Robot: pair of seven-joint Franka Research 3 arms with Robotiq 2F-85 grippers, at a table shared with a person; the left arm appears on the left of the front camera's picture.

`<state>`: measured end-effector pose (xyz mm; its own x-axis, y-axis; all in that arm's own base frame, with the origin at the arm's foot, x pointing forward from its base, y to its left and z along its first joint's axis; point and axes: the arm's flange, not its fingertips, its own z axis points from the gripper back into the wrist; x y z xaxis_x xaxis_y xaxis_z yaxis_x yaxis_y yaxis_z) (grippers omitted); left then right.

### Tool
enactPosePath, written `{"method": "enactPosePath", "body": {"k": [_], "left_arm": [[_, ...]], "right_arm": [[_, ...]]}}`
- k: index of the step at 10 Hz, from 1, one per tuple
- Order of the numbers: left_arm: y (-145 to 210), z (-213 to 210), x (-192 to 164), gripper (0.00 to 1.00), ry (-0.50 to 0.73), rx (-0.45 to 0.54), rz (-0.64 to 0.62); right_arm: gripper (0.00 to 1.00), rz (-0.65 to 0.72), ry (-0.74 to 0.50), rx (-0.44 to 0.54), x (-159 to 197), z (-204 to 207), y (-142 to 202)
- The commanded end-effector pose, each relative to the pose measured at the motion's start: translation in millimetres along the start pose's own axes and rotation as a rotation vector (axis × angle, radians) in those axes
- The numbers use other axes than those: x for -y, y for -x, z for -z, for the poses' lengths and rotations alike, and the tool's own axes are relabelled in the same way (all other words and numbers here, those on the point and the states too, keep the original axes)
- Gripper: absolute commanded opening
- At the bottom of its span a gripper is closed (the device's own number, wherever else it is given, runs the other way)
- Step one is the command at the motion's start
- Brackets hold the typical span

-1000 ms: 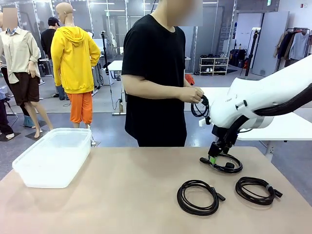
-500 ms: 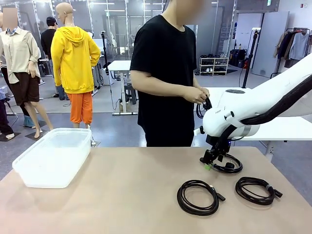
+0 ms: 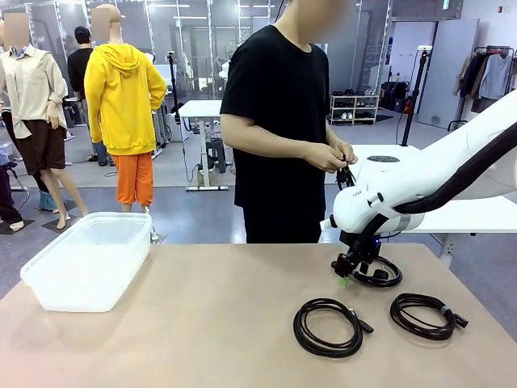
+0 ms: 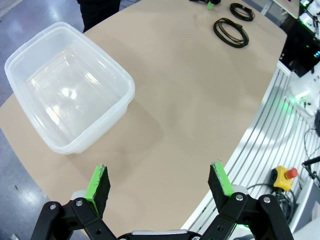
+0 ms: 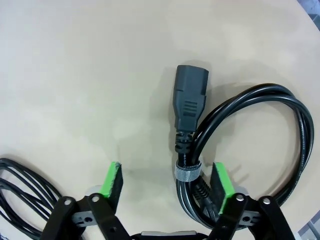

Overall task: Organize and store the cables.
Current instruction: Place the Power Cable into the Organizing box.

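Note:
Three coiled black cables lie on the right half of the tan table: one at the back (image 3: 378,275), one in the middle front (image 3: 327,327) and one at the right (image 3: 424,315). My right gripper (image 3: 346,272) is low over the back coil's left end. In the right wrist view that cable (image 5: 280,125) lies with its plug (image 5: 190,100) pointing away. The grey tie (image 5: 187,172) is between my green pads (image 5: 220,181), which stand apart. My left gripper (image 4: 160,182) hangs open above the table with nothing in it.
A clear plastic bin (image 3: 89,259) stands at the table's left, also near the left gripper as the bin (image 4: 70,100). A person in black at the far edge holds another black cable (image 3: 345,174) in both hands. A white table stands behind at the right.
My right arm has shifted a little to the left and lowered onto the back coil. The person has stepped to the right with the cable in their hands.

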<state>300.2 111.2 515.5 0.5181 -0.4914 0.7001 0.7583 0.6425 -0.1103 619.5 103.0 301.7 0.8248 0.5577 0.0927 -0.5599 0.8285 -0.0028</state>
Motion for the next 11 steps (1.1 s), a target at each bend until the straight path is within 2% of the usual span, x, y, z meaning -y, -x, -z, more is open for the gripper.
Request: {"method": "enactPosePath", "body": {"k": [1,2,4,5,6,8,11], "left_arm": [[0.5,0.1,-0.6,1.0,0.013,0.009,0.012],[0.5,0.1,-0.6,1.0,0.013,0.009,0.012],[0.5,0.1,-0.6,1.0,0.013,0.009,0.012],[0.5,0.1,-0.6,1.0,0.013,0.009,0.012],[0.5,0.1,-0.6,1.0,0.013,0.009,0.012],[0.5,0.1,-0.6,1.0,0.013,0.009,0.012],[0.5,0.1,-0.6,1.0,0.013,0.009,0.012]], "right_arm": [[0.28,0.032,0.019,-0.001,3.0,-1.6,-8.1],[0.0,0.032,0.024,-0.007,2.6,-2.9,-8.6],[0.0,0.037,0.026,-0.017,1.4,-4.6,-9.2],[0.04,0.038,0.032,-0.015,1.0,-8.3,-9.6],[0.0,0.04,0.036,-0.013,0.5,-11.1,-10.2],[0.0,0.041,0.051,-0.013,-0.6,-18.1,-12.2],[0.0,0.024,0.095,0.005,-6.0,-59.8,-8.7]]}}
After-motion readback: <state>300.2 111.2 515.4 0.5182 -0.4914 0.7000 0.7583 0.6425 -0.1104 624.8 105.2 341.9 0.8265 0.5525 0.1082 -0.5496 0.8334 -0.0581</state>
